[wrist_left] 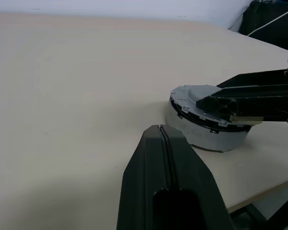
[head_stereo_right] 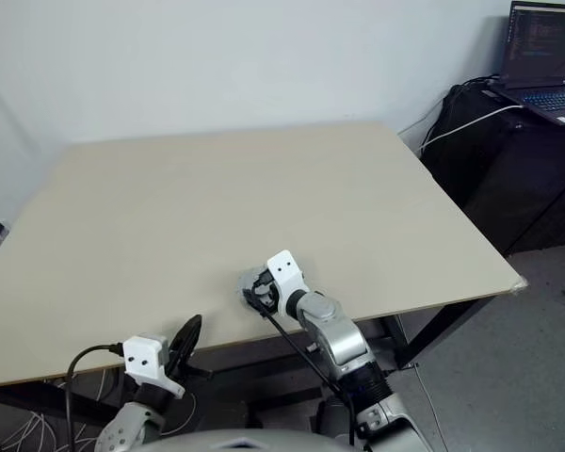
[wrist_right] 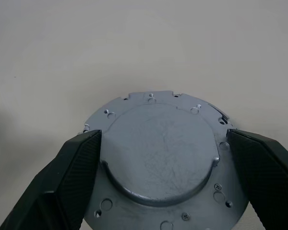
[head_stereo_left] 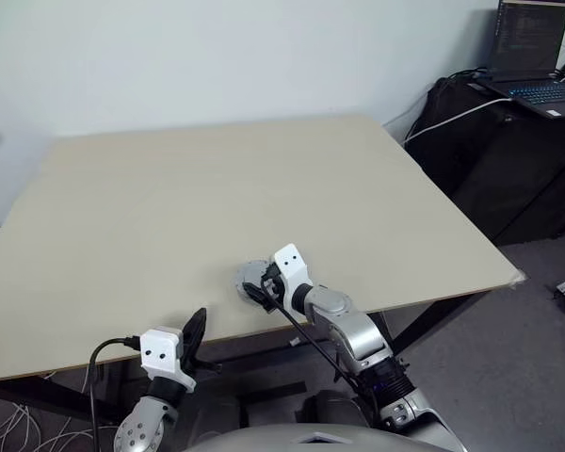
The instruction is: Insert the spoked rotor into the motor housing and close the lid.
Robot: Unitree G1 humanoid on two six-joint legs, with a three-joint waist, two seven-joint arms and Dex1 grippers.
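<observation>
A round silver-grey lid (wrist_right: 161, 151) lies flat on top of a round grey body, the motor housing (wrist_left: 209, 136), near the table's front edge (head_stereo_left: 248, 276). My right gripper (wrist_right: 163, 134) hangs open just over it, one black finger (wrist_right: 77, 167) on each side of the lid's raised middle. Seen from the side, those fingers (wrist_left: 252, 98) stretch across the lid's top. My left gripper (head_stereo_left: 195, 328) is shut and empty at the table's front edge, to the left of the housing, its tip (wrist_left: 161, 130) pointing across the table. The spoked rotor is hidden.
The pale wooden table (head_stereo_left: 217, 179) stretches away to the wall. Off its right side stands a black stand with an open laptop (head_stereo_left: 537, 56) and white cables. The table's front edge runs just below the housing.
</observation>
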